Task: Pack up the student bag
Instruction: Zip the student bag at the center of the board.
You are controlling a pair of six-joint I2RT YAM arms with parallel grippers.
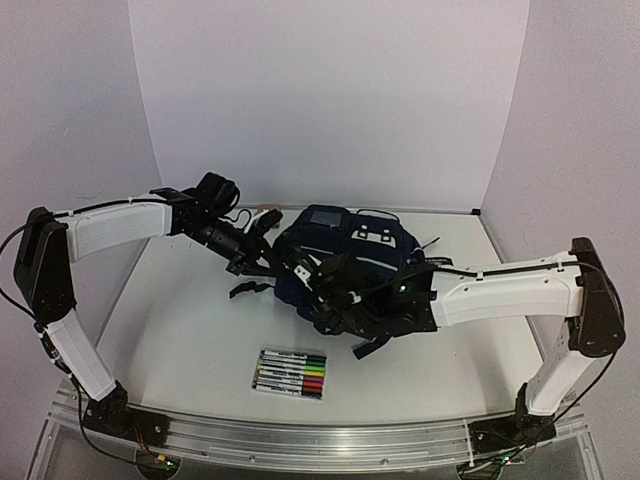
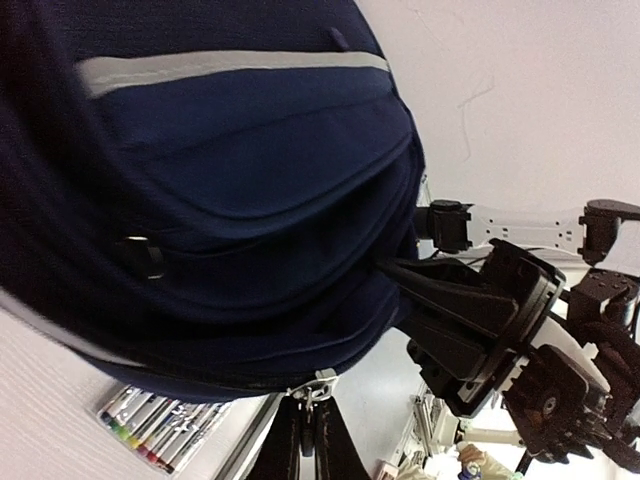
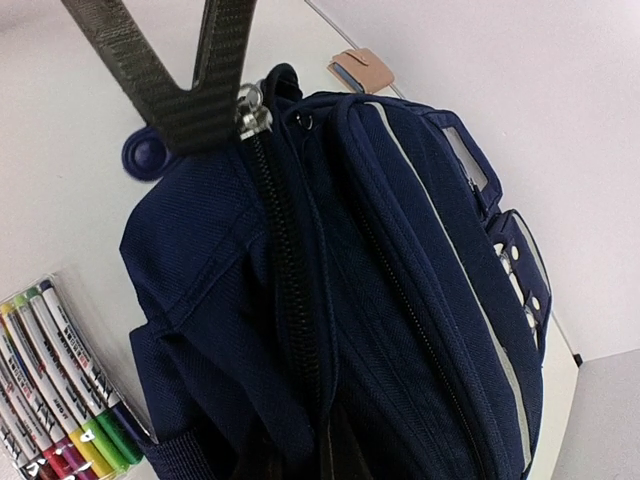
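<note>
Since the student bag (image 1: 312, 250) looks soft and floppy, firm stitched edges hold best: right gripper clamped on its edge, left gripper on the zip pull (image 3: 250, 112).

From overhead I get bright, even, soft light; the white worktop (image 1: 180, 310) shows only faint shadows, while the student bag (image 1: 310, 238) reads nearly black, its detail lost. My left wrist view is soft, with the near fabric blurred and the background washed out. The right wrist view is sharper, with the marker pack (image 3: 60, 390) slightly soft in the corner.
</note>
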